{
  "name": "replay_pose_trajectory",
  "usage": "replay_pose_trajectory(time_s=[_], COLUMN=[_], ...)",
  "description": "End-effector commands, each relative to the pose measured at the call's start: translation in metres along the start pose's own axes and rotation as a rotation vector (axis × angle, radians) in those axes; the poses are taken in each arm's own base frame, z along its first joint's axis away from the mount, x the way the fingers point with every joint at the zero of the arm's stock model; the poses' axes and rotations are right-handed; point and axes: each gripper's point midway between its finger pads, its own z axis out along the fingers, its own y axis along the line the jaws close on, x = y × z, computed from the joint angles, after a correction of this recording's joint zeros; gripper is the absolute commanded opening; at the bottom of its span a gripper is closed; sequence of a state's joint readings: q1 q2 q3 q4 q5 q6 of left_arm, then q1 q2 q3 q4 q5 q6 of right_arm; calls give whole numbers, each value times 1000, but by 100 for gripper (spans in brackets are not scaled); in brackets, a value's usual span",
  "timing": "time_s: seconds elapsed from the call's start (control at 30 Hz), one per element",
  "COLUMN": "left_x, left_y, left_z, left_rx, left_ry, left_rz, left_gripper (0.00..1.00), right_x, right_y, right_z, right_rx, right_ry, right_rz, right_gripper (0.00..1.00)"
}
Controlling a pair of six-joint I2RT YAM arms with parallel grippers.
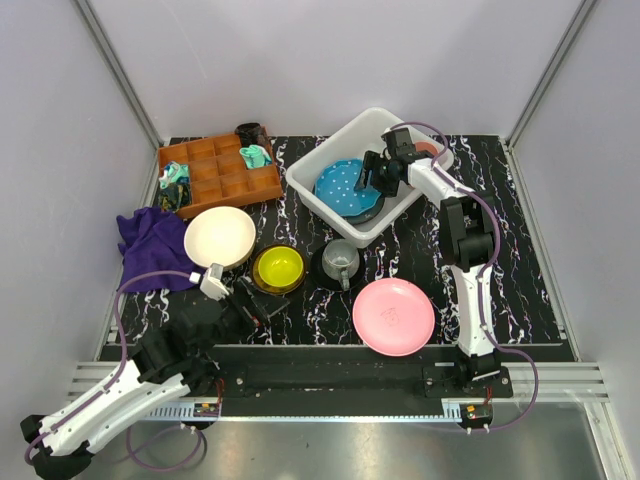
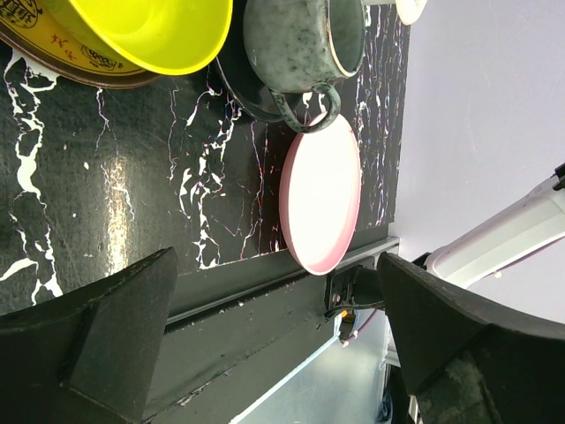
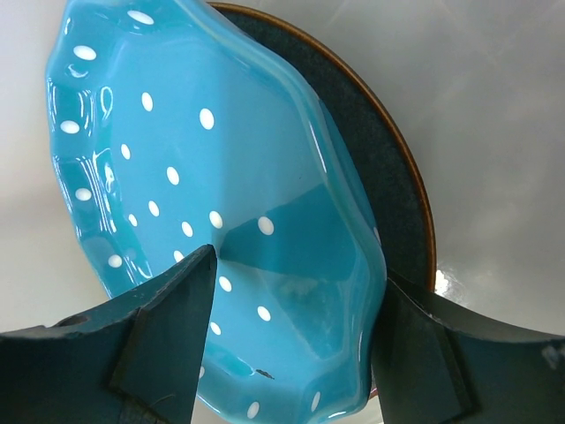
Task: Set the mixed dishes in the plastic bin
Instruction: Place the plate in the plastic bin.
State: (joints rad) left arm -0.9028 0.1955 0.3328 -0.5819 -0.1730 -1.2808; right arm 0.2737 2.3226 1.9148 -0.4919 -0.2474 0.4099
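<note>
Right wrist shows the grey-blue plate (image 3: 381, 150) with a brown rim, indistinct from above.

Plates (image 1: 347, 185) stacked in bin (image 1: 322, 152), rear R; mug (image 1: 341, 258) on saucer (image 1: 321, 267), ctr

Overhead from behind, left wrist near yellow bowl

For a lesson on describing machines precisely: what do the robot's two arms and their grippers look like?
Both arms, the left arm and the right arm, are built from white tubular links joined by black joint housings. A thin purple cable loops out from each base and runs up the arm. The left gripper and right gripper each have two black, wedge-shaped fingers. No markings are legible.
</note>
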Motion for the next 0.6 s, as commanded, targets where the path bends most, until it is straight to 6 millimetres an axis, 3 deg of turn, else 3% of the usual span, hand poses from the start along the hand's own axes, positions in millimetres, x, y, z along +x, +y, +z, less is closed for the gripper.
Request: replay_pose_trajectory(time_s=[0.0,0.57], left_x=[-3,-4], left_y=[-6,-8], left_z=[1,1], left_rx=[29,32], left_ry=[-20,-19], left_rz=[-8,-5], left_gripper=[99,99], right_x=[-13,-17], right_y=[10,2], right_z=[-5,-13], right_rx=[4,53], right_ry=[-42,-76], right_rz=[-36,-26], right_gripper=[73,76])
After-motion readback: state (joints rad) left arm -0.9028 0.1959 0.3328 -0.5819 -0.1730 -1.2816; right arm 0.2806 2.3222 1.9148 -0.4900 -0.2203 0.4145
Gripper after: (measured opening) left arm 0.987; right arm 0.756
